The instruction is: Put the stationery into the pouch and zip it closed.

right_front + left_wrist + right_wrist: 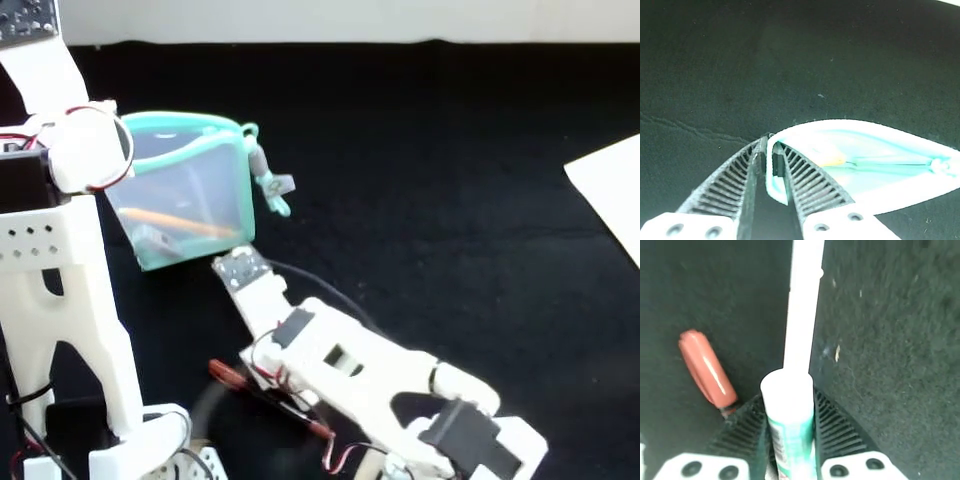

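Fingers (807, 175) of the left gripper (771, 146) pinch the pouch (890, 194) rim, mouth open, orange pencil (830, 159) inside. Right gripper (788, 396) clamps a white pen (802, 305) outside the pouch, red marker (707, 370) also out. Danger: the long pen may snag the pouch's rim and tug it from that thin pinch.

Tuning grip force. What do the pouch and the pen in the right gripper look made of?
Pouch: soft translucent plastic, likely vinyl or silicone, with mint trim. The contents show through the wall, and the rim bends where the left gripper pinches it.
Pen: seemingly rigid plastic, smooth white with teal print. Its barrel is straight and even, clamped in the right gripper.
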`<state>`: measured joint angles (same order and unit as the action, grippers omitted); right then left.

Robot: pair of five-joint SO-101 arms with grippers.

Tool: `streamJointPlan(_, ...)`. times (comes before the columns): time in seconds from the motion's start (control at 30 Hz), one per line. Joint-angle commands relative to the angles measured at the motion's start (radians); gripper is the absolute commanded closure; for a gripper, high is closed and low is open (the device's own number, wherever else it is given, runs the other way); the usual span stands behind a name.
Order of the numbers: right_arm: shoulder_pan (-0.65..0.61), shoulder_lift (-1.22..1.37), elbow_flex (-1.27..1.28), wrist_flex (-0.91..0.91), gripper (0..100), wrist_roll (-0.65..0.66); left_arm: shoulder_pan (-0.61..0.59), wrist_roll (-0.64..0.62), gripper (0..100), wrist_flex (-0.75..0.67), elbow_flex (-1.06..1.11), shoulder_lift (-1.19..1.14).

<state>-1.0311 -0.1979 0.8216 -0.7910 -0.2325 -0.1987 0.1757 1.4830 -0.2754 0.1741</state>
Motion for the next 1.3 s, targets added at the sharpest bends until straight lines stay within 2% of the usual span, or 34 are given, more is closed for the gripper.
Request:
streamJointPlan(0.0,0.077,-0.17,-0.022,-0.035,99.3,0.041,0.007,-0.005,99,0.0,0.03,-0.005)
streamJointPlan(0.17,0.189,-0.36,-0.036,-0.068,99.3,0.083,0.008,-0.005,99,0.0,0.031,-0.005)
streamJointPlan(0.43,0.331,-0.452,-0.242,-0.084,99.3,0.092,0.047,-0.005,99,0.009,0.036,-0.007)
streamJointPlan(0.6,0.332,-0.464,-0.424,-0.084,99.3,0.092,0.096,-0.005,99,0.009,0.036,-0.004)
streamJointPlan(1.1,0.326,-0.338,-1.086,-0.088,99.3,0.091,0.101,-0.005,99,0.031,0.038,-0.012)
streamJointPlan(1.27,0.278,-0.314,-1.227,-0.183,99.3,0.104,0.101,-0.005,99,0.031,0.038,-0.012)
